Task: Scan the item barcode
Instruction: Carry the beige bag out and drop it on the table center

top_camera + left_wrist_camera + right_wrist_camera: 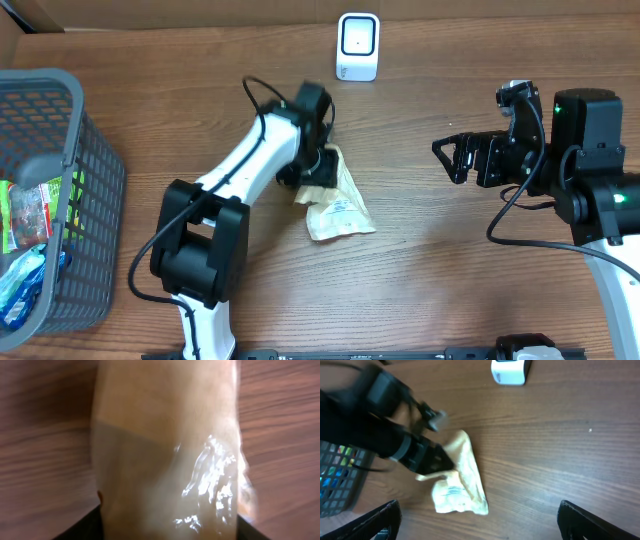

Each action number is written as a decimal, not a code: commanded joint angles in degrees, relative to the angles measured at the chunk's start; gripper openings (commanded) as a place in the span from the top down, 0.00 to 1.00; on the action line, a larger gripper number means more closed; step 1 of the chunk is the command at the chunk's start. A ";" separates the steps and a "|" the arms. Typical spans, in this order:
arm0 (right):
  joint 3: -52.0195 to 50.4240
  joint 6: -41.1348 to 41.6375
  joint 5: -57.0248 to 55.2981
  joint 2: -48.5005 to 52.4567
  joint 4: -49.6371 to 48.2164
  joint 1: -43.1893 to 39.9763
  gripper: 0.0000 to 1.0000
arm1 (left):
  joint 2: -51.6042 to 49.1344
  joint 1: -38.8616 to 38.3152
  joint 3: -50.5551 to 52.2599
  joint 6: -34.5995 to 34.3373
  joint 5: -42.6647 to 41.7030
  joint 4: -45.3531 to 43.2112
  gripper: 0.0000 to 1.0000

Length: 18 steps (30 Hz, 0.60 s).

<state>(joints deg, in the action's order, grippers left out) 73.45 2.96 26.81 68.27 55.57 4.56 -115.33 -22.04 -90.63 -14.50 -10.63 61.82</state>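
Note:
The item, a tan plastic packet with a printed white label, hangs at my left gripper's fingers above the wooden table at the centre. My left gripper sits over its upper left end. In the left wrist view the packet fills the gap between the dark fingers, which stand wide apart at the frame's bottom corners. The left gripper looks open around the packet. My right gripper hovers open and empty to the right. It looks down at the packet. The white scanner stands at the back.
A grey mesh basket with several coloured packets inside stands at the left table edge and also shows as the basket in the right wrist view. The scanner sits beyond the packet. A cardboard wall runs along the back.

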 commanded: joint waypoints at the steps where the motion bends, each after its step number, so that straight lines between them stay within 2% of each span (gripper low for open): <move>1: 1.20 -0.20 0.31 -0.20 -0.09 0.26 0.00 | 4.50 3.76 -17.53 -0.52 3.06 9.11 0.47; 4: 1.20 -0.20 0.28 -0.20 -0.09 0.26 0.00 | 7.15 7.39 -30.53 -0.52 4.96 18.40 0.43; 5: 1.20 -0.20 0.31 -0.20 -0.07 0.26 0.00 | 8.63 9.92 -37.24 -0.52 5.35 23.21 0.37; 8: 1.20 -0.20 0.31 -0.20 -0.02 0.26 0.00 | 11.13 14.67 -45.27 -0.55 4.55 28.96 0.23; 9: 1.20 -0.20 0.31 -0.20 0.07 0.26 0.00 | 12.09 16.35 -46.93 -0.52 3.96 30.38 0.21; 14: 1.20 -0.17 0.33 -0.20 0.52 0.26 0.00 | 17.46 24.59 -47.95 -0.15 4.20 34.97 0.24; 18: 1.20 -0.17 0.31 -0.20 1.16 0.26 0.00 | 17.68 26.25 -47.80 -3.13 6.62 34.73 0.27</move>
<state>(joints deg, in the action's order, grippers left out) 73.45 2.98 26.79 68.27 56.62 4.56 -97.38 3.79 -138.17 -15.14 -6.31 96.68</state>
